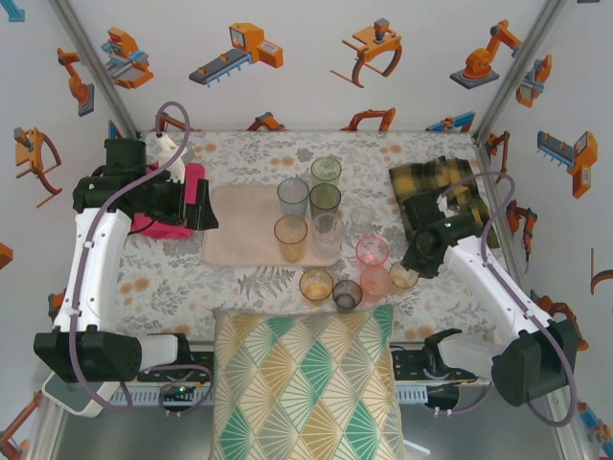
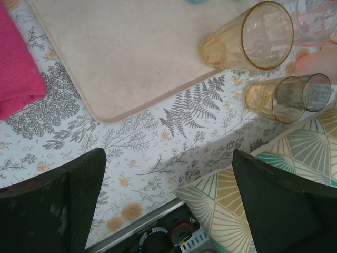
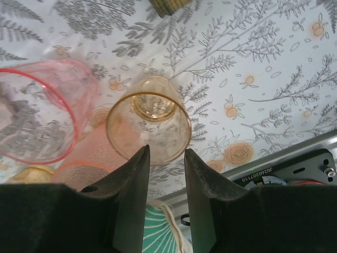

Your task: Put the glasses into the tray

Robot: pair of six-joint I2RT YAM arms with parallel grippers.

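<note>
Lining up on the small amber glass [image 3: 149, 118], the right hand [image 3: 166, 153] has its fingers set narrow, the gap straddling the near rim, nothing pinched yet I'd say. The glass stands on the table [image 1: 172, 278], right of the tray [image 1: 244, 230], beside a pink glass [image 3: 37, 116]. Left hand [image 2: 168, 158] hangs wide open and empty by the tray corner, probably keeping clear.

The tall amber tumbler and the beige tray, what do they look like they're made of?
The tall amber tumbler looks like tinted see-through plastic or glass with a glossy finish: you can see through its wall, and its rim catches the light. I can't tell which of the two it is. The tray looks matte and soft, perhaps fabric-covered or silicone: no reflections, faint mottling and a rounded raised edge.
</note>
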